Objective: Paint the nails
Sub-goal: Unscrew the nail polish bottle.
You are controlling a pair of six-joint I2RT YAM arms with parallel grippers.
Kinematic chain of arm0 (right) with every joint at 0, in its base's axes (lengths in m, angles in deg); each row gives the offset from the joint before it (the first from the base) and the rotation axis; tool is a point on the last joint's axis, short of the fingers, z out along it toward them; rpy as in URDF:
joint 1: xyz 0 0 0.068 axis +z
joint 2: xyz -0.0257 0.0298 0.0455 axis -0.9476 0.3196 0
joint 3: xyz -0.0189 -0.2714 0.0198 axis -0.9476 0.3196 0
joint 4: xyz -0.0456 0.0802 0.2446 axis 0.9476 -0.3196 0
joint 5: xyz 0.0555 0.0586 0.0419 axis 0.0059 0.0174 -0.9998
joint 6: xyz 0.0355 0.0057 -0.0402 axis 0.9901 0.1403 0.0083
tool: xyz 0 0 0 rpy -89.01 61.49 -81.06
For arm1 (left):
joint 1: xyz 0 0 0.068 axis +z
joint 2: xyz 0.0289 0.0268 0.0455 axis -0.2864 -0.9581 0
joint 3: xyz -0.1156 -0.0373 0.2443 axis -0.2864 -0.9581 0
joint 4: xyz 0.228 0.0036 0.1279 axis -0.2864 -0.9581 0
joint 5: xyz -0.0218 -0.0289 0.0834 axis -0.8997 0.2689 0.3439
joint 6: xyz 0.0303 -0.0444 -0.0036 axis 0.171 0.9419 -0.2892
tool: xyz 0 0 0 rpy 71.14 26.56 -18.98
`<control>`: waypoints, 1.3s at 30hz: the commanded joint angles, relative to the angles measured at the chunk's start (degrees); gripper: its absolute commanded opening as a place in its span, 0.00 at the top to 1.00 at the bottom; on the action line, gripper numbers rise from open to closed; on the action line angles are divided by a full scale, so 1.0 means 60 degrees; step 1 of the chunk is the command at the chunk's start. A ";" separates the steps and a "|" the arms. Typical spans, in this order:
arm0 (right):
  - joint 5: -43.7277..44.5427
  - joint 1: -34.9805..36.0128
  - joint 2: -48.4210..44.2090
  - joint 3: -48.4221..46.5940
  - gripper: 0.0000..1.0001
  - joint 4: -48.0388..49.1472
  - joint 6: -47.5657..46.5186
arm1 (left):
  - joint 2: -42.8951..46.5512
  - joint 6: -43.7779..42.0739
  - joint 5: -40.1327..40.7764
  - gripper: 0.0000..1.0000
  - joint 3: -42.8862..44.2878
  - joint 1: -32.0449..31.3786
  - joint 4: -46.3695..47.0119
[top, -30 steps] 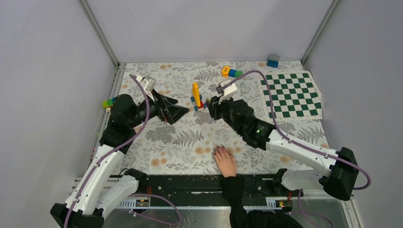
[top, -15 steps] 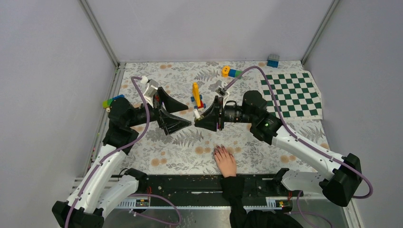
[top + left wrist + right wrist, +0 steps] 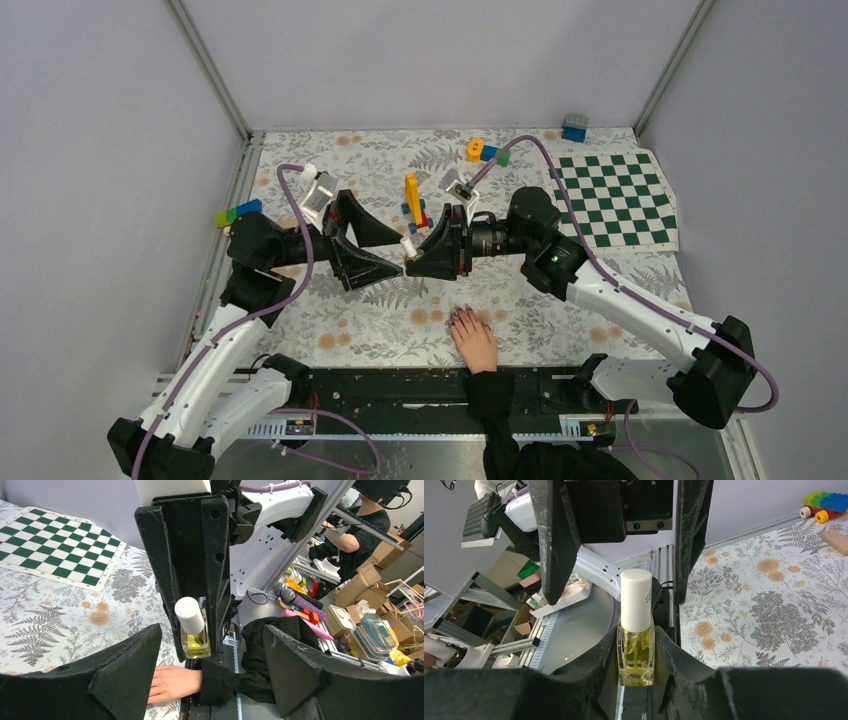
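Cap (image 3: 636, 597) foremost, the polish bottle (image 3: 635, 652) juts from the right jaws (image 3: 636, 642), clamped on its glass body, its long axis slanting up toward the left jaws (image 3: 210, 637), which stand parted either side of that cap. The nails (image 3: 459, 318) lie beneath, on the hand (image 3: 476, 342) flat on the worktop (image 3: 350, 312), nearer the right jaws.

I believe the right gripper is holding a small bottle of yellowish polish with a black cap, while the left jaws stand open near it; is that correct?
Not quite: the cap is white, not black, as the right wrist view shows. The right gripper does hold the bottle of yellowish polish, with the jaws of the left gripper open near it.
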 commanded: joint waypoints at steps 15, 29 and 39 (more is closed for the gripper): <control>-0.0452 0.0082 0.0508 -0.0479 0.99 0.0724 0.0143 | -0.0304 0.0404 0.0029 0.55 -0.0060 -0.0198 0.0790; 0.0120 0.0265 0.0444 -0.0690 1.00 -0.0598 -0.0889 | -0.0465 0.0368 0.0246 0.75 -0.0071 -0.0219 0.0684; 0.1123 0.0390 0.0589 -0.0740 1.00 -0.0860 -0.0957 | -0.0312 0.0197 0.0200 1.00 -0.0116 -0.0306 0.0644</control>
